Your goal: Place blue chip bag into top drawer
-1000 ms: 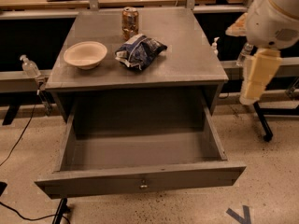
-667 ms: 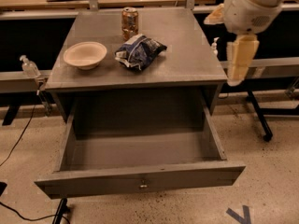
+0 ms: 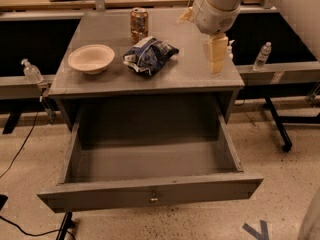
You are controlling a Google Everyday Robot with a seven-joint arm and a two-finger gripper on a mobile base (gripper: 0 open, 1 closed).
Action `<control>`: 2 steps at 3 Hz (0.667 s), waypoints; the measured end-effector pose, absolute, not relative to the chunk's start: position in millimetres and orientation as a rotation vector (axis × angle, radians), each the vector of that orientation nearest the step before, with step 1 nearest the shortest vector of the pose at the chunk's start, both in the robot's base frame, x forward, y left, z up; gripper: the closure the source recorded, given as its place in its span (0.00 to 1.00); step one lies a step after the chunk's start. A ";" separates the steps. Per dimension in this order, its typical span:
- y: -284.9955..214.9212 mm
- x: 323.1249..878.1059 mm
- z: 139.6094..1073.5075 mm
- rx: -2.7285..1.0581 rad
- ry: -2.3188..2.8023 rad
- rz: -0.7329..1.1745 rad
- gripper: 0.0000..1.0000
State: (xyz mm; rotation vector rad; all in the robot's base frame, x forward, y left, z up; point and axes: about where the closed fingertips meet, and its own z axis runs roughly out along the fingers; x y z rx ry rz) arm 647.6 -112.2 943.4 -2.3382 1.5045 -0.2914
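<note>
The blue chip bag [image 3: 149,55] lies crumpled on the grey surface [image 3: 192,73] of the metal cabinet, roughly at its middle, with its white and silver markings facing up. Just to its left, apart from it, sits a beige bowl [image 3: 91,58], upright. Behind the bag, toward the back edge, an orange-brown drink can [image 3: 139,24] stands upright, close to the bag; whether they touch cannot be told. The tool [image 3: 216,66] hangs pointing downward from the white arm over the right part of the surface, to the right of the bag and well apart from it. How far open the tool is cannot be told from this view, and the bag is plainly not in it. Below the surface the top drawer [image 3: 200,194] stands pulled far out toward the camera, its shallow grey inside showing, and a small round metal knob [image 3: 153,199] sits at the centre of its flat front panel. On a lower ledge to the right of the cabinet stands a clear plastic bottle [image 3: 262,56], and another clear bottle [image 3: 32,73] stands on the ledge to the left. A dark cable [image 3: 20,149] trails across the speckled floor on the left side.
</note>
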 end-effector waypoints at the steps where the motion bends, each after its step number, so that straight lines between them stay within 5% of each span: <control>1: -110.7 648.4 942.8 -2.345 1.490 -0.296 0.00; 2: -95.7 657.1 938.8 -2.410 1.350 -0.326 0.00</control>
